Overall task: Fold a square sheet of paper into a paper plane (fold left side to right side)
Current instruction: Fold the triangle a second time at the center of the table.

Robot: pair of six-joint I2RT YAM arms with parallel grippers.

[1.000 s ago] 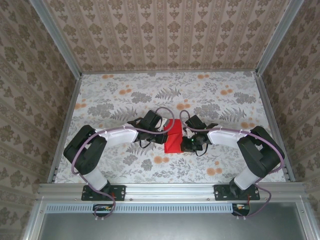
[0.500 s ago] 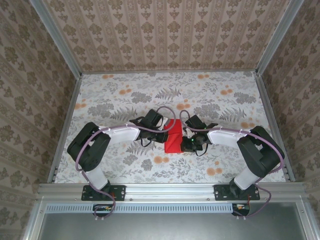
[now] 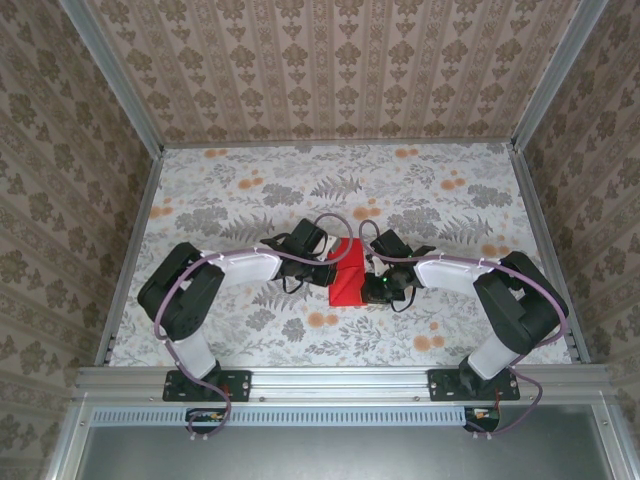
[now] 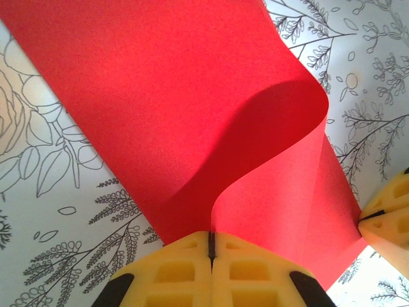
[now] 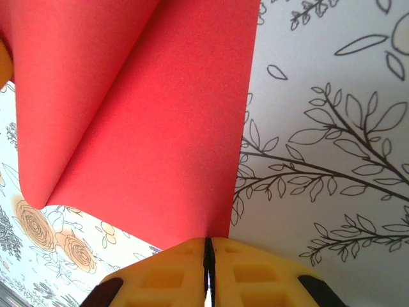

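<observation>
Red square sheet of paper sits mid surface, between the two arms, long axis running far edge to near edge. Left end effector is clamped tight on the sheet's left edge, which is lifted and curls over in a loop. Right end effector is slightly open at the right edge, low by the surface. Fold looks about half over. Target edge lies just right of the left end effector, so the left arm likely carries and the right anchors.

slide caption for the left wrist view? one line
Left gripper, jaws shut on the red square sheet of paper, one side curled up above the floral tabletop.
</observation>
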